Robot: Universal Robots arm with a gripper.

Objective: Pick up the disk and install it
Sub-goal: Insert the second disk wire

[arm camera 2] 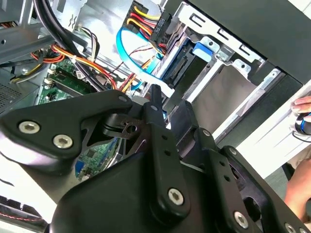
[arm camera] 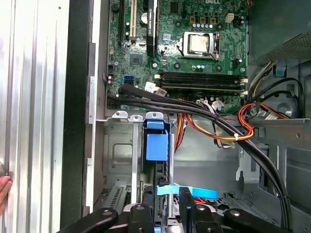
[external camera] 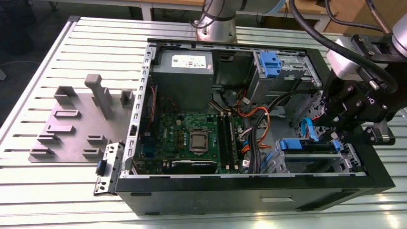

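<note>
While the black gripper [external camera: 343, 125] hangs at the right of the exterior view, over the case's [external camera: 254, 191] drive cage, its jaws are part open and hold nothing. Seen in the second wrist view, the disk [arm camera 2: 187, 63] sits edge-on in the grey metal bay at upper centre, its blue plastic carrier tab beside it, a flat light-blue cable [arm camera 2: 129, 56] curving to it. Farther left in the exterior view lie the green motherboard [external camera: 190, 138] and, on the ribbed aluminium bench [external camera: 64, 191], a grey fixture plate [external camera: 76, 124]. A hand [arm camera: 4, 187] rests at the first wrist view's left edge.
</note>
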